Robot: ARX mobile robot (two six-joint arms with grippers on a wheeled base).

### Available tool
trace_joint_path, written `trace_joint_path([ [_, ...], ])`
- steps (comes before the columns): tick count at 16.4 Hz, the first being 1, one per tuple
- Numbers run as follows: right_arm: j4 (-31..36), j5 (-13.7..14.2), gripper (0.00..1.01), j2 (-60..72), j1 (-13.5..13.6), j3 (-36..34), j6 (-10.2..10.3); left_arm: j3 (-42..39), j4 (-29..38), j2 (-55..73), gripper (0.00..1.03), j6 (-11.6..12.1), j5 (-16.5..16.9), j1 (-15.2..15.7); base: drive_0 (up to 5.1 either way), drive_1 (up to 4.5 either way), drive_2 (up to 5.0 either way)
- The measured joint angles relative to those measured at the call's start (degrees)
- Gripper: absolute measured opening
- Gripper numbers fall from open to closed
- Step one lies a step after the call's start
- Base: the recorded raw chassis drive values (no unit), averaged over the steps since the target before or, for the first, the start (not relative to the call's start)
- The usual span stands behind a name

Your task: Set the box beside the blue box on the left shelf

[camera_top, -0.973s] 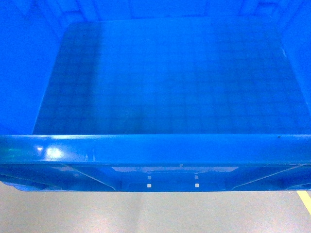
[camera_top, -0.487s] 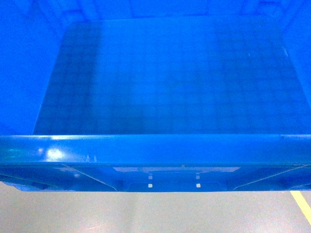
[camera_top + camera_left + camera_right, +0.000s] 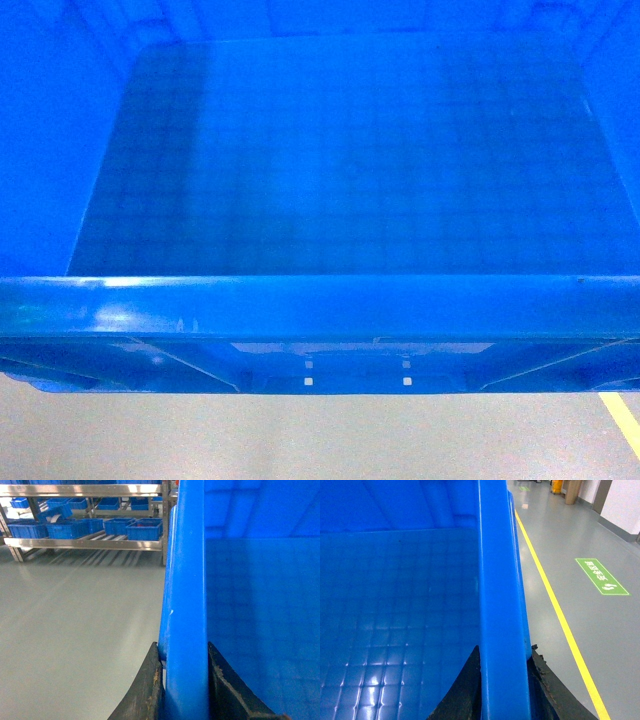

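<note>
Blue crate: I see the box [image 3: 340, 150] filling nearly the whole head view, its grid-patterned floor open to the camera and its near rim running straight across the lower part of the picture.
Where the box is: held up off the grey floor [image 3: 300, 440], which shows beneath its near wall; it is not on any rack.
Left gripper: my left gripper [image 3: 184, 680] is clamped over the box's left rim, one dark finger [image 3: 150, 685] on the outer wall and the other on the inner wall, both touching the plastic.
Right gripper: my right gripper [image 3: 502, 685] pinches the box's right rim the same way, with one dark finger [image 3: 465, 690] inside the box and the other outside; the outer pad looks worn at its edge.
Left shelf: in the left wrist view I can see the roller rack [image 3: 85, 542] well apart from the box, across the open floor, with metal rails and beams.
Other crates: several smaller blue crates [image 3: 144, 529] sit in a row on that rack, with more on the level above.
Floor markings: a yellow line [image 3: 555, 610] runs along the floor just beside the box's right wall, and a green sign [image 3: 601, 576] lies farther right.
</note>
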Motion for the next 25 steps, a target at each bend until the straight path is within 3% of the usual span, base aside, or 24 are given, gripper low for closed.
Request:
trace_joint_path([
  [25,0.07,-0.04,0.17,0.00,0.02,0.00,-0.15,-0.11,0.04,0.00,0.16,0.00,-0.07,0.02,0.0,4.23,-4.1],
])
